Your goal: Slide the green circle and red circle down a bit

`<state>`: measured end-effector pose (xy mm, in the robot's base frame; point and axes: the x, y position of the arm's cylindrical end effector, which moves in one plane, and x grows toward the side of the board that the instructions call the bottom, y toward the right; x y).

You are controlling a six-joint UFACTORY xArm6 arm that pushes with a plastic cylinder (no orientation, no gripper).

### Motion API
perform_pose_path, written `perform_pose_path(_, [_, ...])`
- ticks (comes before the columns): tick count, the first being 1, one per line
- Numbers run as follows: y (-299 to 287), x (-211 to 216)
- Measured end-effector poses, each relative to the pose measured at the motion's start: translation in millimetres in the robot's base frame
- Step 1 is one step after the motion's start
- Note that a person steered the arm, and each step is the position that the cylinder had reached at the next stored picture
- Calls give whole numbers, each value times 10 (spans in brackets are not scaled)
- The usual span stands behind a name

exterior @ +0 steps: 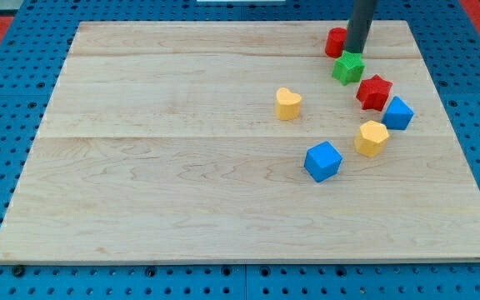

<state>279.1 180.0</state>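
The blue cube (322,161) is lying nearest you on the wooden board (140,192). Further up, my tip (354,52) is standing bare, grasping nothing, touching the green block (348,68) from above, with the red block (335,42) sitting just to its left.

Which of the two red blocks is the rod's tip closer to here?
The red block at the view's top, right beside my tip and partly hidden by the rod. The other, a red star, lies lower right, beyond the green block.
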Motion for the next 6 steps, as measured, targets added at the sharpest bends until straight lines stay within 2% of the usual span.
perform_pose_path(1, [830,-15])
perform_pose_path(2, [1125,-264])
perform_pose_path(3, [1549,-736])
perform_pose_path(4, [1086,-855])
perform_pose_path(6, [-333,-845])
